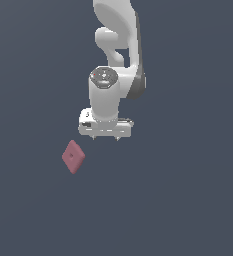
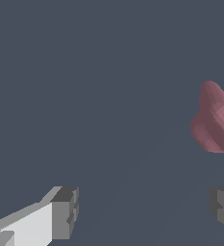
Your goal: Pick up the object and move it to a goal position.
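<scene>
Gripper (image 1: 106, 137) is spread wide, nothing between the jaws. In the wrist view the two fingertips (image 2: 65, 214) sit far apart at opposite sides of the frame, with only bare dark floor (image 2: 108, 96) in the gap.

The object (image 1: 73, 156) is a small dusty-pink flat block, seen as a diamond shape in the exterior view, with a small dark hole at its centre. It lies on the floor, below the gripper in the picture and toward the exterior view's left. It is near the gripper but clearly apart: no contact with either finger.

In the wrist view the object (image 2: 215, 120) shows only partly, cut off by the frame edge (rounded pink corner and lobes visible, hole not visible there). It sits outside the line between the fingertips, beyond the darker one, not between them.

Arm (image 1: 115, 60) hangs down from the top of the exterior view, white links with a dark joint band; the hand points down at the floor. The wrist flange faces the camera (round dark cap with small red marks).

How high the fingertips sit above the floor: can't tell from these two views.
</scene>
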Robot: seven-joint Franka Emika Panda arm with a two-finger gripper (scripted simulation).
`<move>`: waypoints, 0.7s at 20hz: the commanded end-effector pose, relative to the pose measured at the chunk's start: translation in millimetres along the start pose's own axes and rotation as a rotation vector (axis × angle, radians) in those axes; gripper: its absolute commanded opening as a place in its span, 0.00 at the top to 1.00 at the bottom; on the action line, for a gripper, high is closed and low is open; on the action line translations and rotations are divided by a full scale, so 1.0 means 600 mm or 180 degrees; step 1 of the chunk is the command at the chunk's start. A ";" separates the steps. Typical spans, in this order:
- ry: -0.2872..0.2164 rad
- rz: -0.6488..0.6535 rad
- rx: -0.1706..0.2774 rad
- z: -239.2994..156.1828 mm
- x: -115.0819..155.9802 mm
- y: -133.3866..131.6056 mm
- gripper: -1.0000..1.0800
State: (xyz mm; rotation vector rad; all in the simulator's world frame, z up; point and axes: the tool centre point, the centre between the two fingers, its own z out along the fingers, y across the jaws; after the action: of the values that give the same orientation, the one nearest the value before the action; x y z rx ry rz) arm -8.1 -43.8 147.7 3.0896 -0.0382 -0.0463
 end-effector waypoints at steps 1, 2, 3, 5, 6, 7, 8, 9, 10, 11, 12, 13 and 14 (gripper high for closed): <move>0.0000 0.0000 0.0000 0.000 0.000 0.000 0.04; 0.0000 0.0000 0.0000 0.000 0.000 0.000 0.04; 0.0000 0.0000 0.0000 0.000 0.000 0.000 0.04; 0.0000 0.0000 0.0000 0.000 0.000 0.000 0.04; 0.0000 0.0000 0.0000 0.000 0.000 0.000 0.04; 0.0000 0.0000 0.0000 0.000 0.000 0.000 0.04; 0.0000 0.0000 0.0000 0.000 0.000 0.000 0.04; 0.0000 0.0000 0.0000 0.000 0.000 0.000 0.04; 0.0000 0.0000 0.0000 0.000 0.000 0.000 0.04; 0.0000 0.0000 0.0000 0.000 0.000 0.000 0.04; 0.0002 0.0002 0.0000 -0.001 0.000 0.001 0.04; 0.0009 0.0011 0.0000 -0.002 0.001 0.003 0.04; 0.0021 0.0024 0.0000 -0.005 0.002 0.007 0.04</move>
State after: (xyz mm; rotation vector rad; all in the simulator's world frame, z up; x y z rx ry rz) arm -7.8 -45.3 149.0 3.0897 -0.0426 -0.0420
